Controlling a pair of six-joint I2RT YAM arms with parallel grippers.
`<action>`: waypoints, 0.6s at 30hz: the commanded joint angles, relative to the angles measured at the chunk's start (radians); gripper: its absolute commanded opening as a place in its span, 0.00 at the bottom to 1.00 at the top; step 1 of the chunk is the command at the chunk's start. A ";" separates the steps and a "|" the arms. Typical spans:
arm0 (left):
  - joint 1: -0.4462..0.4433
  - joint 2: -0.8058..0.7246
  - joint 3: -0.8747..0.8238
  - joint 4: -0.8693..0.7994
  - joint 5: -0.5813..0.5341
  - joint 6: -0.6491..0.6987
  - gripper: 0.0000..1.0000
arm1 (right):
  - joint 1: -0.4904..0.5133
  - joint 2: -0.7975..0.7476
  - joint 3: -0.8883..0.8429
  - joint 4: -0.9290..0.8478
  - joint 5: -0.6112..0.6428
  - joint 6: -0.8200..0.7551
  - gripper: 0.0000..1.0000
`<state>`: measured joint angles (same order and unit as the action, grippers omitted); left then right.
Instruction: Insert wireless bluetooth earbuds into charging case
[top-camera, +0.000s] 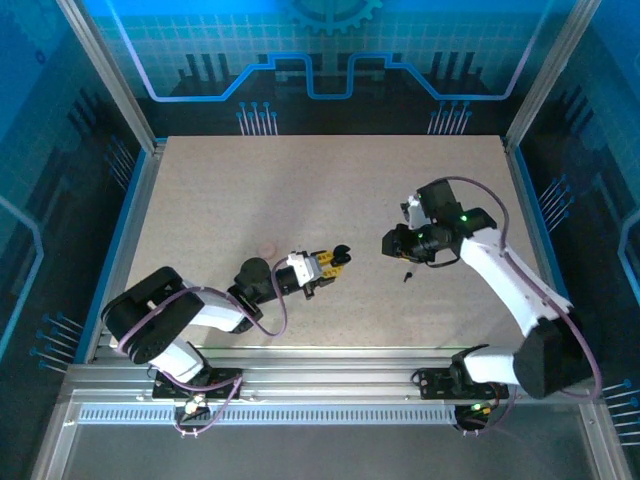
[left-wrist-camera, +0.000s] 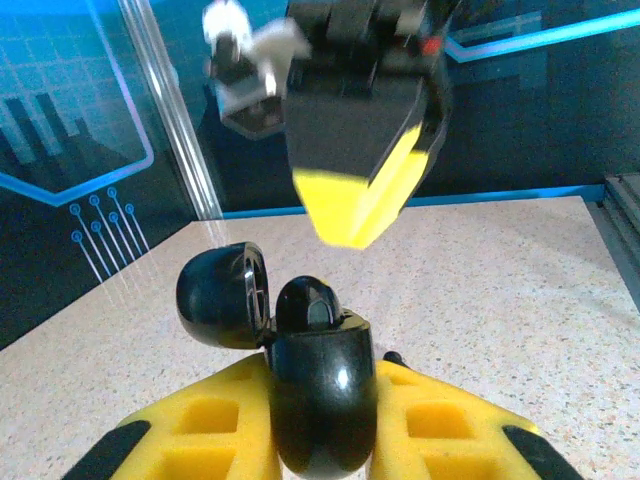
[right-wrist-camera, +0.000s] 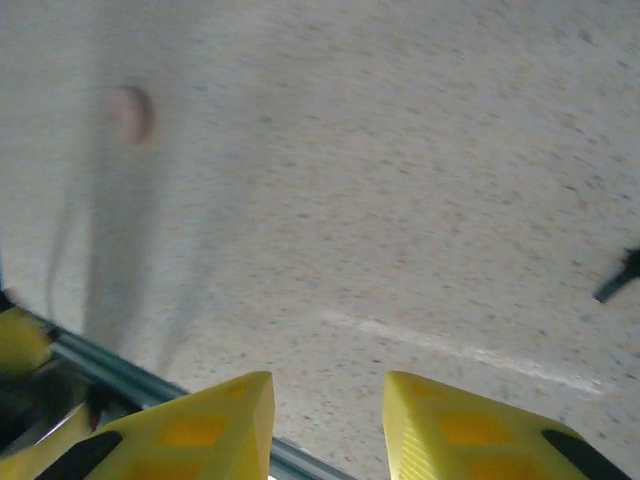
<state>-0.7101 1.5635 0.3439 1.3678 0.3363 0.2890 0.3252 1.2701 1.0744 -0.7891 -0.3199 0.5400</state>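
From above, the counter (top-camera: 330, 180) is mostly bare, with wide free room toward its far edge and both side rails; the left pincer (top-camera: 335, 260) sits near the middle, closed around a black charging case (top-camera: 341, 253); the right pincer (top-camera: 392, 243) hangs just beside it, apart; a black earbud (top-camera: 408, 273) lies on the counter nearer the bases, and a small pale pink piece (top-camera: 265, 243) lies left of the case. At the left wrist, the case is clamped between yellow fingers (left-wrist-camera: 210, 430), its lid (left-wrist-camera: 222, 295) swung open leftward; a dark rounded piece (left-wrist-camera: 310, 305) sits in its top, though I cannot tell whether it is an earbud. At the right wrist, the right pincer's fingers stand apart over bare counter, nothing between them; the black earbud shows at the right border, the pink piece blurred at upper left.
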 joint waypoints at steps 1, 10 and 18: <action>-0.006 0.016 0.024 0.033 -0.042 -0.036 0.20 | 0.014 -0.053 -0.024 0.040 -0.011 0.002 0.36; -0.006 0.048 0.028 0.029 -0.092 -0.049 0.21 | -0.080 0.107 -0.021 -0.181 0.134 0.116 0.32; -0.005 0.089 0.027 0.029 -0.124 -0.041 0.21 | -0.122 0.332 0.023 -0.243 0.201 0.111 0.32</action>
<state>-0.7101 1.6295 0.3511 1.3682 0.2375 0.2607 0.2150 1.5425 1.0626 -0.9600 -0.1661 0.6476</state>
